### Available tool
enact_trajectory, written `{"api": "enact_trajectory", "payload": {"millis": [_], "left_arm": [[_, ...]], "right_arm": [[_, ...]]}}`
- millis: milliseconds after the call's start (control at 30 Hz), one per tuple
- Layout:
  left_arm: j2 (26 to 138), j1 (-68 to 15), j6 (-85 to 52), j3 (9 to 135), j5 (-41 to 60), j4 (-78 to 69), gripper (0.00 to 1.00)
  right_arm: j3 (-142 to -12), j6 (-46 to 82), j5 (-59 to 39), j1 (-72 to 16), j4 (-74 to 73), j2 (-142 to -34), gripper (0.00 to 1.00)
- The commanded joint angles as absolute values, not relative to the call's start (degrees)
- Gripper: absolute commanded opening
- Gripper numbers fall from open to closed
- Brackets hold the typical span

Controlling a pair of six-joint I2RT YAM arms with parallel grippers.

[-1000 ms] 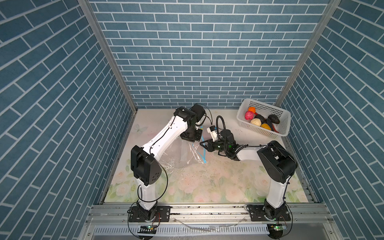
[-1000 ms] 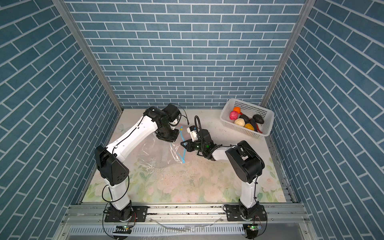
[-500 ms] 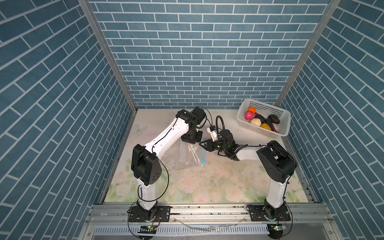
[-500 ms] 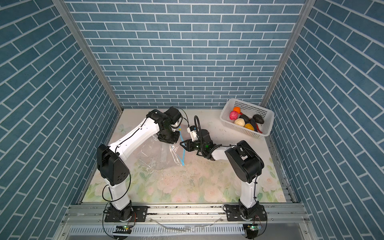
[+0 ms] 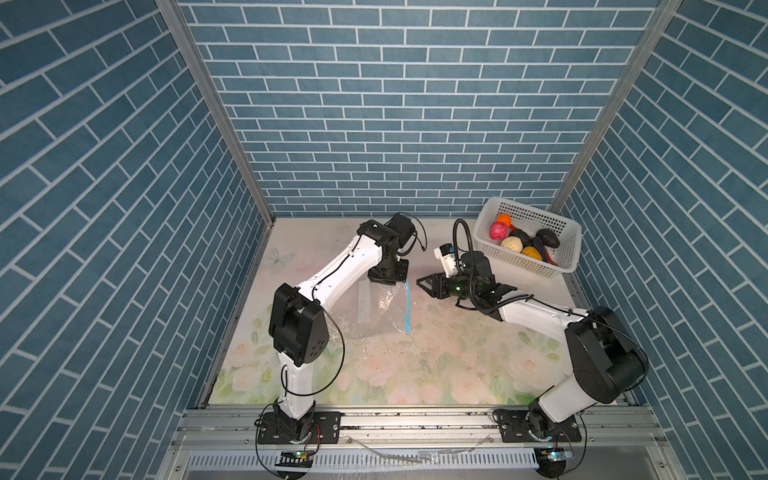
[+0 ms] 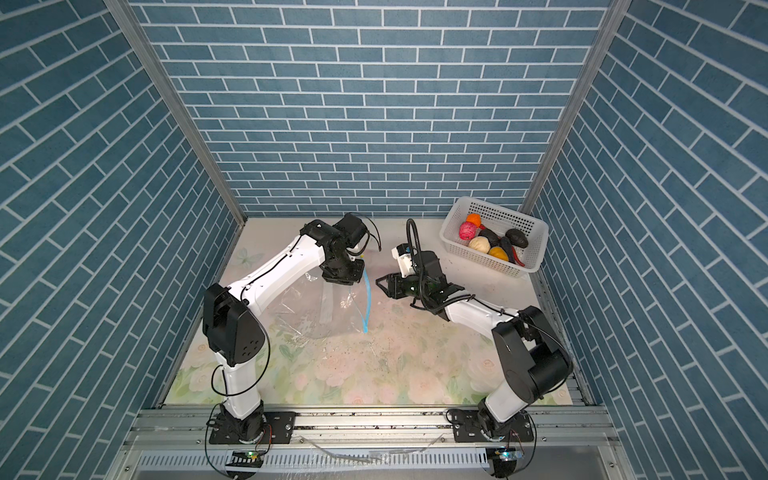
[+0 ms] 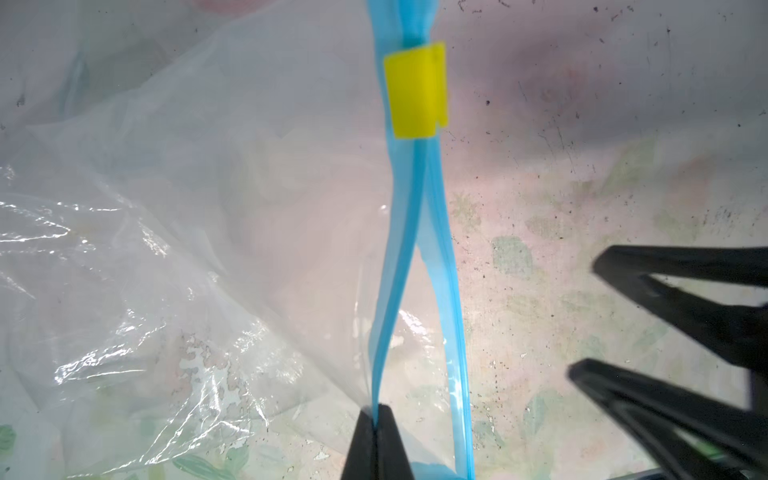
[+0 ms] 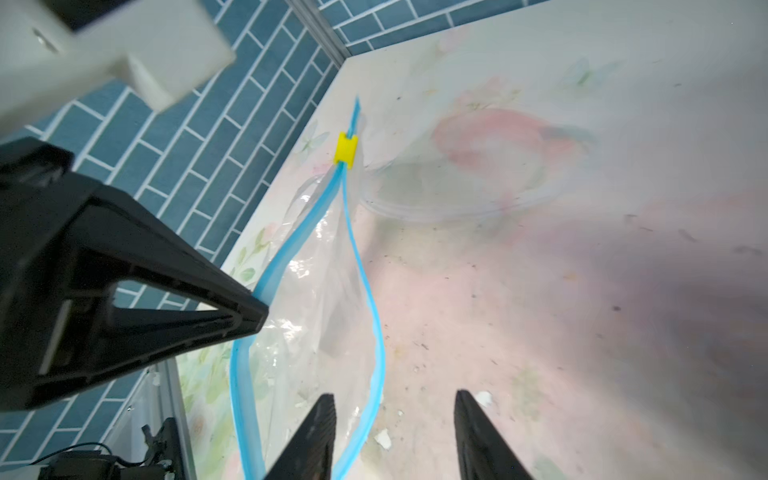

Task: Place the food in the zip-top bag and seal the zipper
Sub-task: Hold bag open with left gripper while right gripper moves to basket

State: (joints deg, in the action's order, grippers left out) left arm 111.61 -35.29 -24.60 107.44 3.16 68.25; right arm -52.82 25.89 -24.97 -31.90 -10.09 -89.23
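Right claw: jaws parted, gripping nothing; tips aimed at the mouth of the zip-top bag, just beside its nearer lip; whether a finger brushes that lip cannot be told
Left claw: closed tight on the other lip of the zipper; holds that lip up off the worktop
Zipper: light blue strip along the bag mouth; its two lips meet at the yellow slider and part from there towards the left claw; unsealed
Zip-top bag: clear and crinkled; its body lies on the worktop, to the left of both claws in both top views; white label on its face; no food seen inside
Basket: white, perforated; far right corner of the worktop, beyond the right claw and well apart from the bag
Food: every visible piece sits in the basket; pink, cream, orange and yellow-orange rounds, black lumps, a red strip at the edge
Done, by judgement: mouth opened, one lip secured; nothing more
Left, by judgement: each piece to be carried from basket to bag; then the slider run along the zipper to shut it; task barely begun
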Motion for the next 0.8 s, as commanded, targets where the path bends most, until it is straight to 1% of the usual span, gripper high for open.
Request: {"api": "enact_trajectory", "payload": {"millis": [0,133,267,333,500,533,633,733,767], "left_arm": [[113.44,-35.51,-24.95,110.01,4.00,68.37,0.00],[114.65,-35.51,-24.68,111.78,4.72,68.71,0.00],[115.65,-35.38,-24.14,113.16,5.27,68.82,0.00],[116.32,-35.26,-23.98,113.99,5.45,69.03,0.00],[117.31,-35.07,-23.51,114.89,5.54,68.95,0.00],[117.56,-34.98,-23.46,115.25,5.68,69.08,0.00],[118.12,-34.81,-23.35,116.12,5.71,69.50,0.00],[118.44,-34.48,-23.21,116.44,6.00,69.36,0.00],[118.56,-34.45,-23.06,116.46,6.27,69.18,0.00]], "right_arm": [[-61.09,21.49,-17.52,-27.54,8.96,-87.86,0.48],[-71.40,20.94,-10.10,-23.26,21.97,-91.13,0.48],[-81.40,19.55,-6.89,-19.71,30.04,-96.10,0.48],[-85.54,18.95,-7.04,-17.67,32.10,-98.53,0.49],[-95.34,16.01,-5.36,-13.41,35.38,-104.73,0.57],[-97.45,15.67,-3.74,-12.90,35.99,-106.29,0.58],[-105.49,14.78,-1.92,-12.22,39.22,-111.90,0.63],[-113.59,12.69,-2.08,-11.98,44.11,-118.55,0.67],[-117.47,11.94,-1.57,-11.93,46.61,-121.28,0.71]]}}
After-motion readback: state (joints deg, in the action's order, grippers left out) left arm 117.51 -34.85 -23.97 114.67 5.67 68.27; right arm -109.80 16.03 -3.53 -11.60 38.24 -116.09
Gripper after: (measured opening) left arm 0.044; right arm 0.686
